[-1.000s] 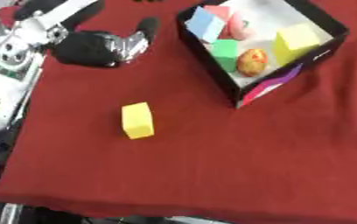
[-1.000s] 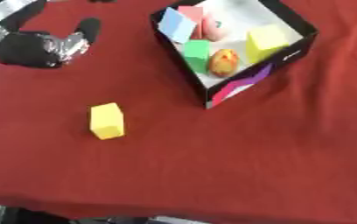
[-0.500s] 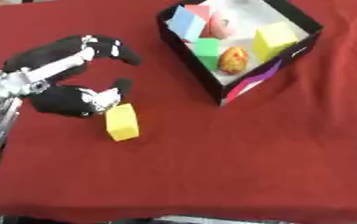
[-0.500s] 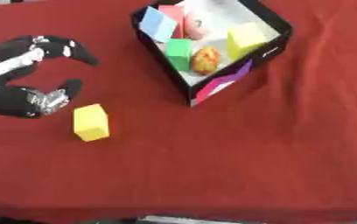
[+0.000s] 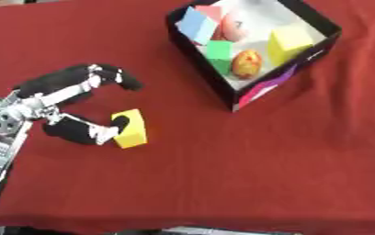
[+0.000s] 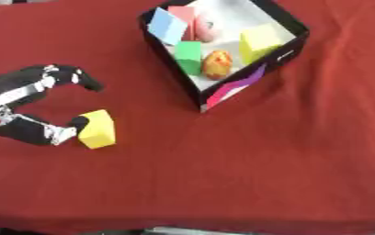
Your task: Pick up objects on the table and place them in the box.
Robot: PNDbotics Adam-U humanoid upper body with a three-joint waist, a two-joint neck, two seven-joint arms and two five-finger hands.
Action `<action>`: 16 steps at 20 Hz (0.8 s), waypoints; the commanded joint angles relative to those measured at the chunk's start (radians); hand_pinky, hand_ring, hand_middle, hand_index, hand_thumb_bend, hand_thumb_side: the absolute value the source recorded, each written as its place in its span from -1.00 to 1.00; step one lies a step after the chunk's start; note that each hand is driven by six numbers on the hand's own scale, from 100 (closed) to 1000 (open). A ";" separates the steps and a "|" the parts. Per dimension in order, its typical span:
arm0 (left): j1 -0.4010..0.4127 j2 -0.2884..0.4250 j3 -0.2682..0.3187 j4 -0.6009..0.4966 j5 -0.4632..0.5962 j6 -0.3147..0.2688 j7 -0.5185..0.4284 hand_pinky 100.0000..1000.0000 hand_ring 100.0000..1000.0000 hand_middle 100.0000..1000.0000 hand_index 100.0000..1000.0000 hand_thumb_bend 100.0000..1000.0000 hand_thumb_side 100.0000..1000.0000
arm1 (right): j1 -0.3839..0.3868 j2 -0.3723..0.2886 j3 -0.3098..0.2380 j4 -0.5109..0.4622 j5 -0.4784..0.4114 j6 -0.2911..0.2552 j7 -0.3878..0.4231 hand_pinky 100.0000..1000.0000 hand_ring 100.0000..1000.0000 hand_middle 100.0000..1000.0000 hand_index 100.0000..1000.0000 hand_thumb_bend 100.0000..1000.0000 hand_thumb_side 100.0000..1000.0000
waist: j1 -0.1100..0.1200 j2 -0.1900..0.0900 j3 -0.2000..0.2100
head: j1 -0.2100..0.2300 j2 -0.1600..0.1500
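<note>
Left hand [image 5: 58, 108] at the left edge of the frame, spread wide above the red bench [image 5: 247, 174]: thumb tip hovering above the left side of the yellow block [image 5: 130, 128], fingers [image 5: 110, 75] arched well above the block and apart from it, nothing gripped. Yellow block flat on the bench at centre left, tilted slightly askew. Black box [image 6: 281, 50] at the upper centre to upper right, turned at an angle, white inside, with a pink and purple patch on its near corner. Inside the box: blue block [image 6: 167, 25] at the upper left, red block [image 6: 184, 15] beside it, pink object [image 6: 207, 31] just right of that, green block [image 6: 188, 51] below, orange egg-shaped object [image 6: 217, 64] beside the green block, yellow cube [image 6: 260, 39] at the right. Right hand out of frame in both views.
</note>
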State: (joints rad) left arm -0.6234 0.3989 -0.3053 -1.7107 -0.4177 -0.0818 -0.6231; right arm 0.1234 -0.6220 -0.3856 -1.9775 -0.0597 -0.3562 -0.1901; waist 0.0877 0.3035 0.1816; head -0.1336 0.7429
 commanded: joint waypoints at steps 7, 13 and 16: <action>0.005 0.048 0.015 -0.044 0.042 0.044 0.006 0.91 0.70 0.51 0.76 -0.98 -0.98 | -0.001 -0.011 0.002 -0.022 0.024 0.012 0.010 1.00 0.35 0.19 0.39 -1.00 -0.17 | 0.006 -0.015 0.002 | 0.022 0.012; -0.002 0.061 -0.010 0.002 0.013 0.017 -0.033 0.94 0.76 0.53 0.79 -0.93 -0.68 | 0.006 -0.011 0.008 -0.022 0.034 0.029 0.019 1.00 0.34 0.19 0.38 -1.00 -0.16 | 0.021 -0.024 0.014 | 0.006 0.025; -0.007 0.061 -0.016 0.005 -0.013 -0.026 -0.052 0.95 0.78 0.54 0.80 -0.79 -0.53 | 0.008 -0.008 0.013 -0.022 0.046 0.042 0.032 1.00 0.34 0.19 0.38 -1.00 -0.16 | 0.028 -0.029 0.021 | -0.012 0.027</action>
State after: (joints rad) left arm -0.6157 0.4325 -0.3240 -1.6989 -0.4209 -0.0920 -0.6687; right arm 0.1324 -0.6175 -0.3697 -1.9775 -0.0216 -0.3222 -0.1598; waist 0.1219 0.3009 0.2022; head -0.1394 0.7641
